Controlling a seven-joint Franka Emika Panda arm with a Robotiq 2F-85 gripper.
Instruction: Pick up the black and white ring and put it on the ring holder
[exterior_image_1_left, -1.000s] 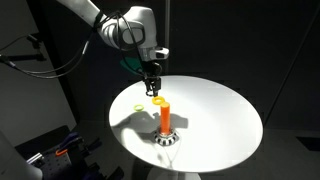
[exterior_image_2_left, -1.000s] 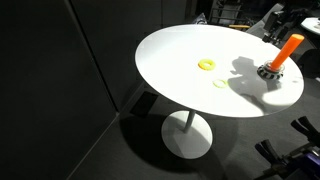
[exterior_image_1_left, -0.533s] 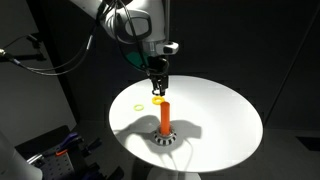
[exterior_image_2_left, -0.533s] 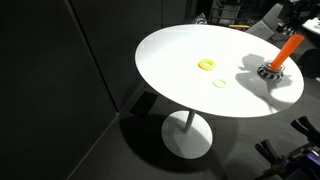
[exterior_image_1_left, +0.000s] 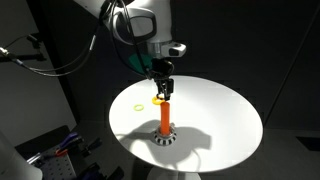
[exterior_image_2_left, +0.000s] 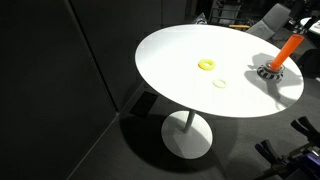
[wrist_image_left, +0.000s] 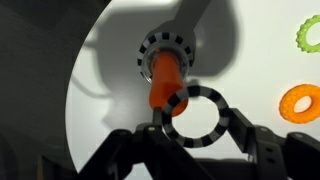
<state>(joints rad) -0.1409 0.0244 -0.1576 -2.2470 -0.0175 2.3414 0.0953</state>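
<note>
My gripper (wrist_image_left: 192, 122) is shut on the black and white ring (wrist_image_left: 216, 118), held flat between the fingers. The ring hangs just above and partly beside the top of the orange peg of the ring holder (wrist_image_left: 163, 80), whose black-and-white foot (wrist_image_left: 163, 45) rests on the white table. In an exterior view the gripper (exterior_image_1_left: 163, 92) hovers right over the peg (exterior_image_1_left: 165, 118). The holder also shows in an exterior view (exterior_image_2_left: 284, 55) at the table's far right; the gripper there is mostly cut off.
Round white table (exterior_image_1_left: 220, 120) on a pedestal, dark surroundings. Two yellow rings (exterior_image_1_left: 140, 107) lie on it (exterior_image_2_left: 206, 65) (exterior_image_2_left: 219, 83); one shows behind the gripper. In the wrist view an orange-yellow ring (wrist_image_left: 301, 101) and a green-yellow one (wrist_image_left: 308, 33) lie at right.
The gripper with the ring has moved sideways to just above the orange peg. The rings on the table have not moved.
</note>
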